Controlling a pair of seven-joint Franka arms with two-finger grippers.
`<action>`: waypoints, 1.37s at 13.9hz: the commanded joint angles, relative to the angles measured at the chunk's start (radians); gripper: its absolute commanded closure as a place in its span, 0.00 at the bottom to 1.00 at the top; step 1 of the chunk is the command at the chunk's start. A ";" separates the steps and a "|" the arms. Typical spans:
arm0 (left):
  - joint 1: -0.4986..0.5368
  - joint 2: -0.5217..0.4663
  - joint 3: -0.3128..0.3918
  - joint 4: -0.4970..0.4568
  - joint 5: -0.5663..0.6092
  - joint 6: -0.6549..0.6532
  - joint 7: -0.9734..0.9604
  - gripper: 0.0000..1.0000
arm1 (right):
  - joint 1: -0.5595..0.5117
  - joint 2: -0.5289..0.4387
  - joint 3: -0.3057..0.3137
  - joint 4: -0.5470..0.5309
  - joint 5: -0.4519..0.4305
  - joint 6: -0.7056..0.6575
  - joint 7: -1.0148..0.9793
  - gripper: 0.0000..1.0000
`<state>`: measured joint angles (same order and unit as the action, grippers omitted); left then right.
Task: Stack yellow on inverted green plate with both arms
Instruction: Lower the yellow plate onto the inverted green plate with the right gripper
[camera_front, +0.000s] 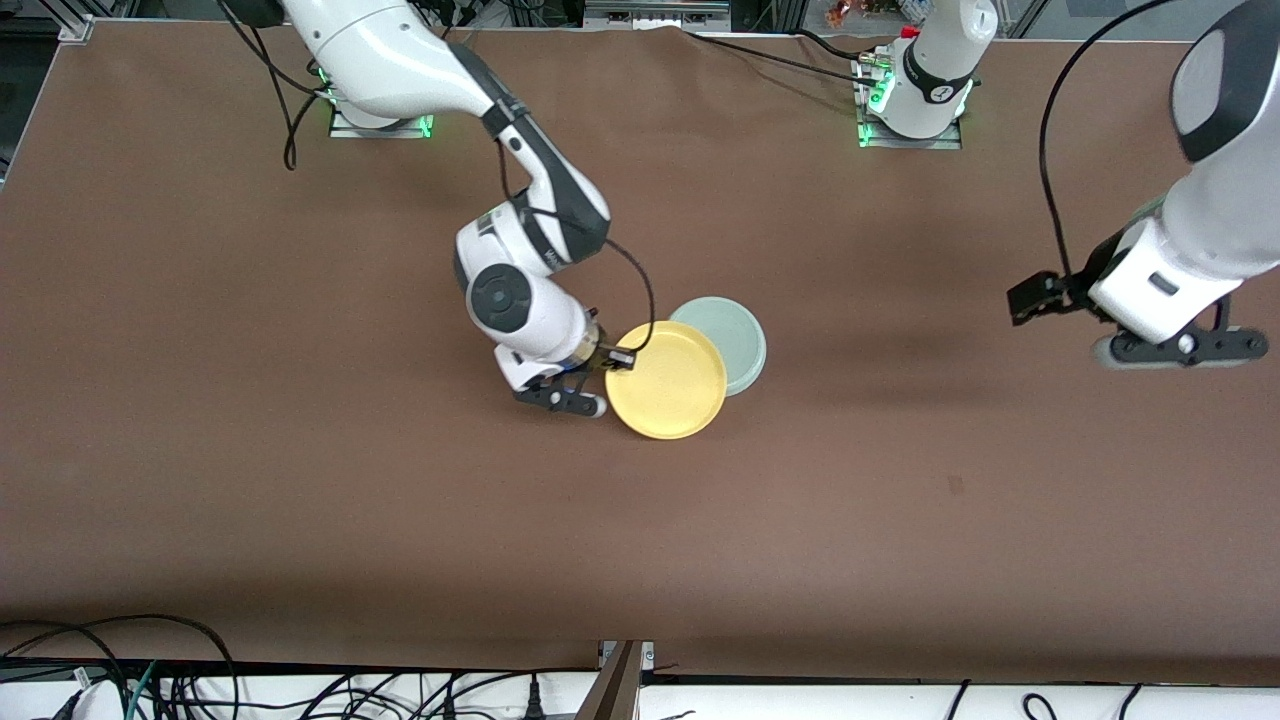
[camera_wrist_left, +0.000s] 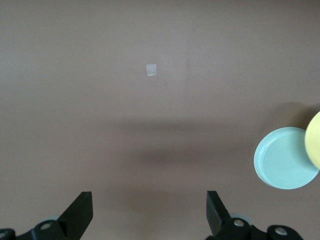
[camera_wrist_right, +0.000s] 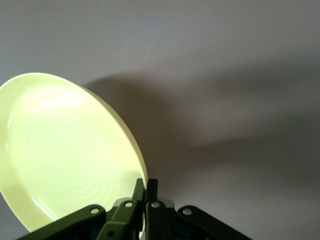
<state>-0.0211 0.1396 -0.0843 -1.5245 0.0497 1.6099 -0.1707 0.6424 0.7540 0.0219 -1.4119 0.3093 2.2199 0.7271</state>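
Yellow plate (camera_front: 667, 380): mid-table, pinched at its rim on the right arm's side; its edge covers part of the green plate (camera_front: 735, 338).
Green plate: on the brown table (camera_front: 300, 500), rim up in the left wrist view (camera_wrist_left: 282, 160), nothing in it.
Right gripper (camera_front: 604, 368): fingers (camera_wrist_right: 139, 197) closed thin on the yellow rim (camera_wrist_right: 65, 150).
Left gripper (camera_front: 1140, 325): up over the left arm's end of the table, moving; jaws spread wide, holding nothing (camera_wrist_left: 150, 212).
Open room: bare cloth all round the plates; only a small pale mark (camera_wrist_left: 151, 70) below the left wrist.
Table edge: cables (camera_front: 150, 670) along the edge nearest the front camera.
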 joint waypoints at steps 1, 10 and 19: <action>0.027 -0.167 -0.003 -0.207 -0.031 0.132 0.028 0.00 | 0.057 0.010 -0.013 0.010 0.025 0.009 0.040 1.00; 0.020 -0.152 0.029 -0.189 -0.040 0.096 0.134 0.00 | 0.158 0.096 -0.013 0.005 0.030 0.149 0.075 1.00; 0.015 -0.150 0.012 -0.184 -0.031 0.093 0.134 0.00 | 0.163 0.082 -0.014 0.002 0.013 0.081 0.055 1.00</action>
<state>-0.0052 -0.0047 -0.0657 -1.7158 0.0379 1.7162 -0.0405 0.7916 0.8456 0.0209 -1.4102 0.3168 2.3505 0.7976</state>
